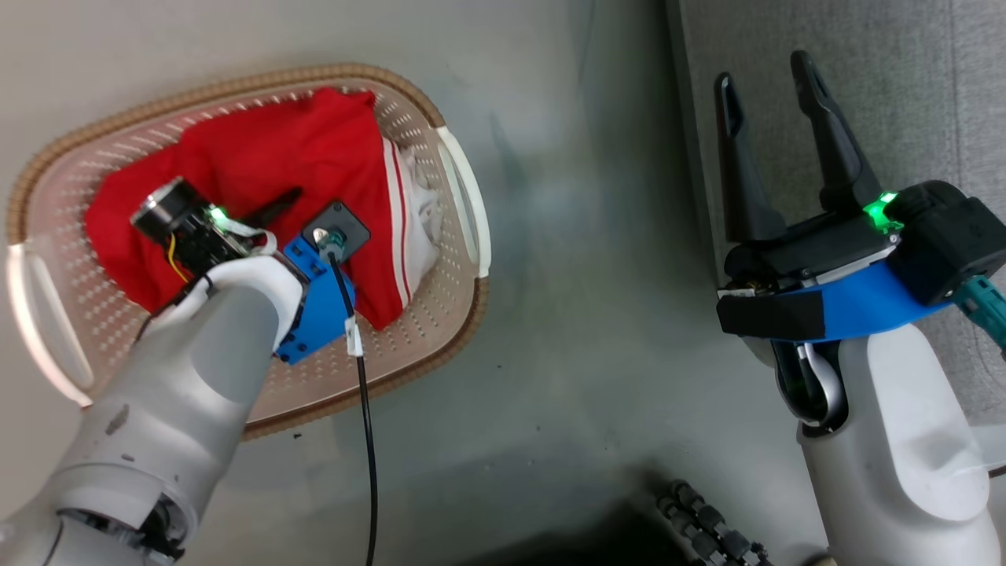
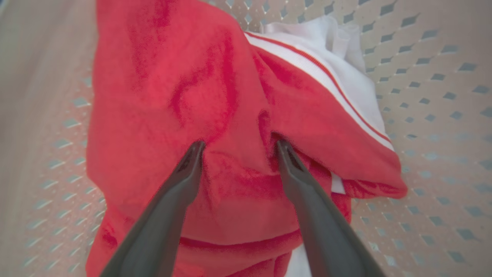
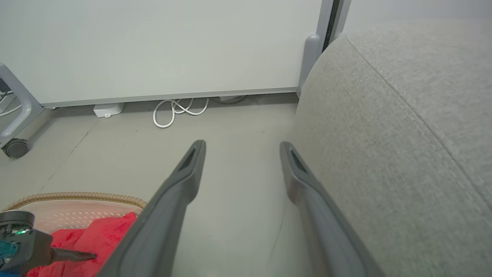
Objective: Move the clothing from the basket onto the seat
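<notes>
The clothing [image 1: 259,157] lies heaped in the basket [image 1: 236,82], at the upper left of the head view, and none of it is on the seat [image 1: 864,47], the grey sofa at the upper right. The left gripper [image 2: 238,144] is down in the pile, fingers spread wide. In the left wrist view their tips press into the red cloth with a raised fold between them, and nothing is pinched yet.

From where I stand, the step in hand looks like the first grasp. To do it well, I'd close on that fold while the tips are sunk in, so the fingers catch a thick bunch instead of sliding off the top layer. The lift should go straight up until the hem clears the brown rim. The cloth is soft and will trail, and the light basket could tip if it snags. The white trim [image 2: 346,73] sits off to the upper right of the fingers, so the grip lands on plain red. I can't tell whether one garment or two would come up.

The right gripper [image 1: 762,69] hangs open with nothing between its fingers, just beside the sofa's edge.

The floor [image 1: 597,314] is smooth and pale grey. In the right wrist view a coiled white cable [image 3: 173,111] lies at the foot of a pale wall [image 3: 153,46], and a caster [image 3: 15,148] shows at the left edge.
</notes>
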You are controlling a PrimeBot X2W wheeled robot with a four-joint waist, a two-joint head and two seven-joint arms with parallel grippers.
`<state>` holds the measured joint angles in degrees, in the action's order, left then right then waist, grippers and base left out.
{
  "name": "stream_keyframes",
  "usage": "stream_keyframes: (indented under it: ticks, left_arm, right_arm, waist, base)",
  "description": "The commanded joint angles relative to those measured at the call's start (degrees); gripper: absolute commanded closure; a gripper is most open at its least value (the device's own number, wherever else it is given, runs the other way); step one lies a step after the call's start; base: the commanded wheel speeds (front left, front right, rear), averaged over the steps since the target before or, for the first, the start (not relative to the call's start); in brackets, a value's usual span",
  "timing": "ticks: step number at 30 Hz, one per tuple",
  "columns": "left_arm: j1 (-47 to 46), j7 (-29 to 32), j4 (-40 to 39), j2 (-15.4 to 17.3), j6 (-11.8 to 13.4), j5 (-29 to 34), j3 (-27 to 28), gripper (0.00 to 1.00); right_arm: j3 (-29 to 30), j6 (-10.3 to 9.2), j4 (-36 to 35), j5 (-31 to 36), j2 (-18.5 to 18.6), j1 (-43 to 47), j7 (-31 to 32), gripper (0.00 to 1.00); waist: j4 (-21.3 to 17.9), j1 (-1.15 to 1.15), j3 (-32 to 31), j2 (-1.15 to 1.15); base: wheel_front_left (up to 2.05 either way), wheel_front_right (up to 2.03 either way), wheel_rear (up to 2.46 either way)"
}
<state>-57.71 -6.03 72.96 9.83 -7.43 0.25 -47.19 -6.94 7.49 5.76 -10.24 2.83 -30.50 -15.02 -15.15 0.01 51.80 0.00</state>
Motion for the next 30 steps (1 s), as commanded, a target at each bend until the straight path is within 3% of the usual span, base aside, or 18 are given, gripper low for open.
stream_keyframes:
  ticks: [1,14,15,16,23,30]
  left_arm:
    - [-1.7,0.4,0.1,0.5,0.0,-0.2,-0.5,0.0]
    - [-6.8,6.2,0.9,3.5,0.0,0.4,-6.0,0.0]
    - [-7.1,6.4,0.9,3.5,0.0,0.4,-6.2,0.6]
    - [-7.3,6.2,0.9,3.4,0.0,0.4,-6.4,1.0]
    - [-7.8,4.6,0.9,1.9,0.0,-1.0,-6.8,1.0]
    - [-7.3,-1.0,0.6,-0.3,0.5,-2.9,-6.3,1.0]
  right_arm:
    - [0.0,0.01,-0.5,-0.5,0.1,-1.3,-0.2,0.0]
    - [-0.2,0.01,-4.0,-1.8,0.1,-1.1,-0.2,0.0]
    - [-0.2,0.01,-4.0,-1.8,0.1,-1.2,-0.2,0.0]
    - [-0.2,0.01,-3.9,-1.8,0.1,-1.3,-0.2,0.0]
    - [0.4,0.01,-3.2,-1.4,0.1,-2.0,-0.2,0.0]
    - [1.6,0.01,-2.7,0.4,0.1,-1.9,-0.2,0.0]
  waist:
    - [-0.9,-0.01,2.4,0.0]
    - [-3.0,-0.01,8.6,0.0]
    - [-3.0,-0.01,8.8,0.0]
    - [-3.1,-0.01,8.9,0.0]
    - [-2.2,-0.01,8.1,0.0]
    - [0.7,-0.01,5.3,0.0]
  base:
    - [0.0,0.0,0.0]
    - [0.0,0.0,0.0]
    - [0.0,0.0,0.0]
    - [0.0,0.0,0.0]
    - [0.0,0.0,0.0]
    - [0.0,0.0,0.0]
